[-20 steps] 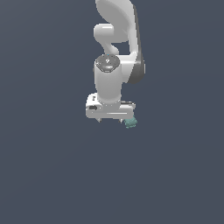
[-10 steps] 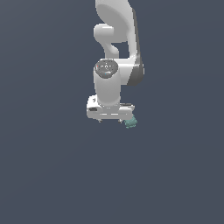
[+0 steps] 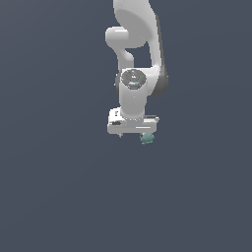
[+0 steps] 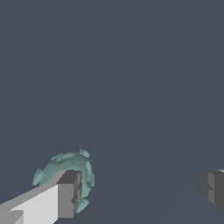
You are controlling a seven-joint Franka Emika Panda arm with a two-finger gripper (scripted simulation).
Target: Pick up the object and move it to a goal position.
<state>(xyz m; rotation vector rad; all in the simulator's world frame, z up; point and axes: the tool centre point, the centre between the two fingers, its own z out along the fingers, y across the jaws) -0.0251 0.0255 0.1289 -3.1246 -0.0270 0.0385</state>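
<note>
- Teal, knobbly object (image 3: 146,139) lies on the plain dark grey floor (image 3: 59,187), just under the exterior view's right end of the white claw (image 3: 133,132).
- Claw released: in the wrist view its two fingers stand far apart, with nothing between them.
- Wrist view: object (image 4: 65,168) sits beside and partly behind one finger (image 4: 69,194), not in the gap; contact cannot be told. The other finger (image 4: 213,188) is well apart from it.
- Arm (image 3: 134,59) hangs over the spot, claw pointing down.
</note>
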